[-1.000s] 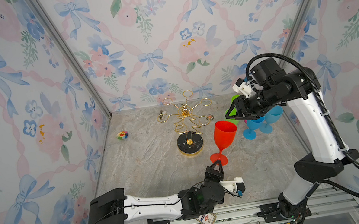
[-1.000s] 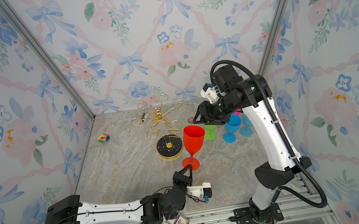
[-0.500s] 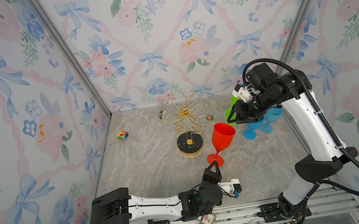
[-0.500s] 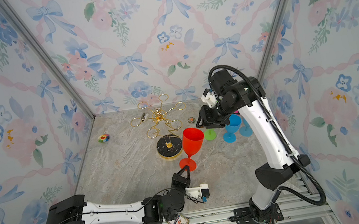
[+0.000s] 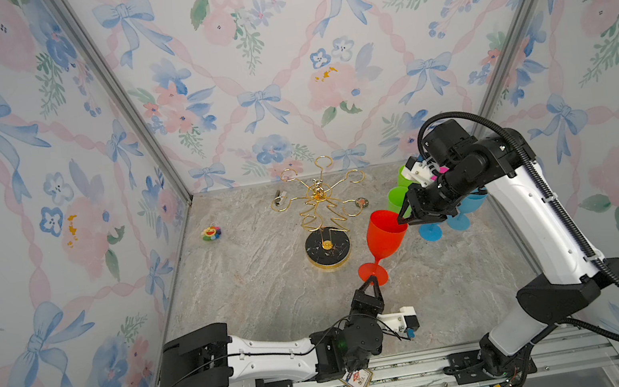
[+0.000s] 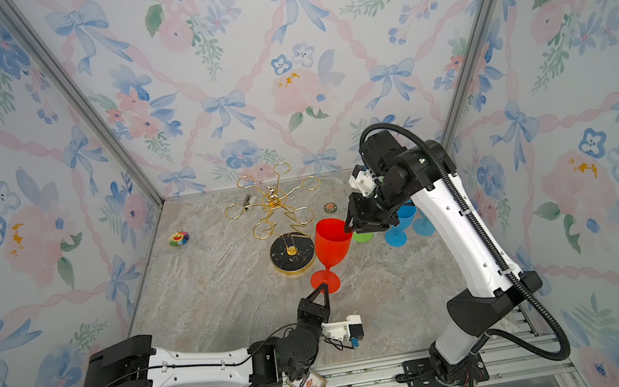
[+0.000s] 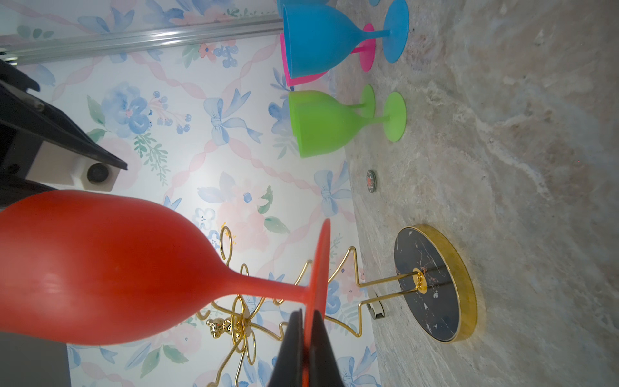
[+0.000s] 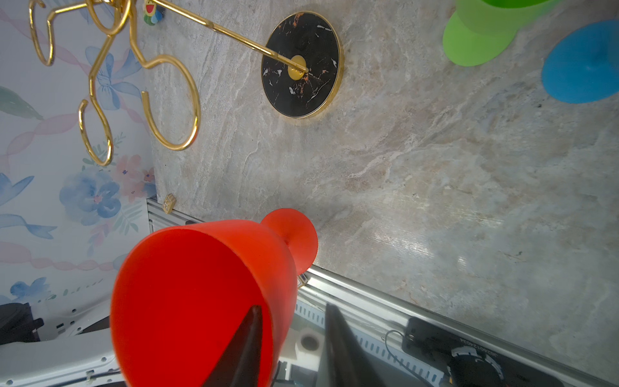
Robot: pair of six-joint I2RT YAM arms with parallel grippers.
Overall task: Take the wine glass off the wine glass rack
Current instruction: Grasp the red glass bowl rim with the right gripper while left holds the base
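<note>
The red wine glass (image 5: 383, 231) (image 6: 332, 241) hangs tilted above the table, off the wine glass rack (image 5: 321, 209) (image 6: 277, 212). My left gripper (image 5: 372, 281) (image 6: 323, 288) is shut on the edge of its foot, which the left wrist view shows pinched between the gripper's (image 7: 308, 321) black fingers. My right gripper (image 5: 402, 219) (image 6: 348, 228) straddles the bowl's rim. In the right wrist view the gripper (image 8: 293, 305) has one finger inside the red wine glass (image 8: 201, 301) and the other outside, with a gap left to the wall. The gold rack stands bare on its black base (image 8: 301, 65).
Green glasses (image 5: 397, 199), blue glasses (image 5: 429, 232) and a pink one (image 7: 366, 47) stand at the back right, under my right arm. A small colourful toy (image 5: 211, 233), a round token (image 5: 362, 203) and a metal clip (image 5: 279, 198) lie near the rack. A card (image 5: 356, 378) sits on the front rail.
My right gripper has come down onto the red glass's rim, and its jaws have narrowed. The left gripper and the glass have barely shifted.
</note>
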